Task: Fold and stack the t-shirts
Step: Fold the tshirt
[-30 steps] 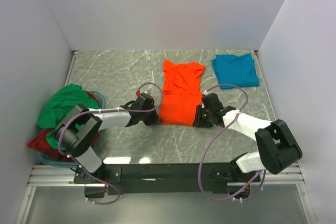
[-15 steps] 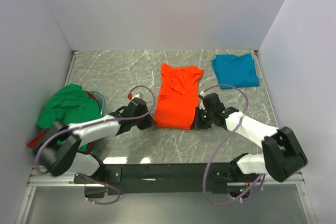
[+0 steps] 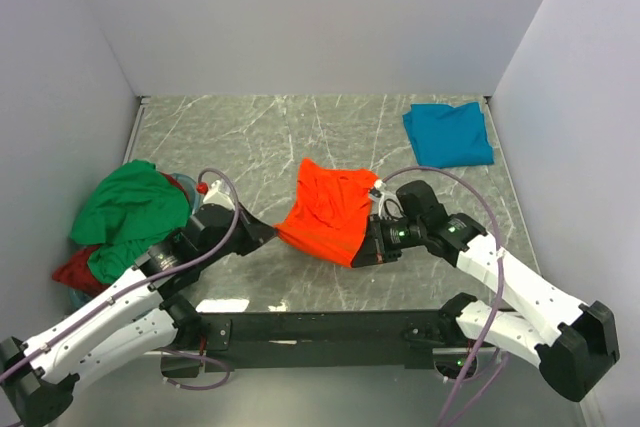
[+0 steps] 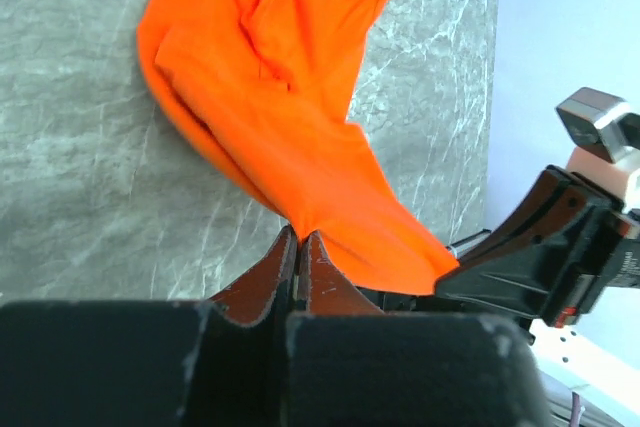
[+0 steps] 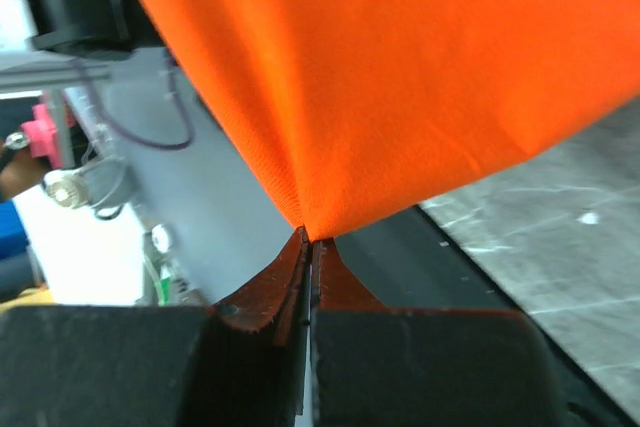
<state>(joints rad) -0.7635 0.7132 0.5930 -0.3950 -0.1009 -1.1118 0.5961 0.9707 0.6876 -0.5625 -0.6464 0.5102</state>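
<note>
Running lengthwise near-to-far, the orange t-shirt (image 3: 328, 212) points its collar end away.

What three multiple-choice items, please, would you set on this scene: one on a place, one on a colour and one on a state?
1. Where does the teal shirt lie?
A. far right corner
B. near left edge
C. centre

2. What colour is the shirt that the left gripper pinches?
A. green
B. dark red
C. orange

3. How is the right gripper?
A. wide open
B. shut on nothing
C. shut on cloth

Key:
1 A, it lies far right in the top view.
2 C, the orange shirt runs into its closed tips.
3 C, its tips clamp that shirt's edge.
</note>
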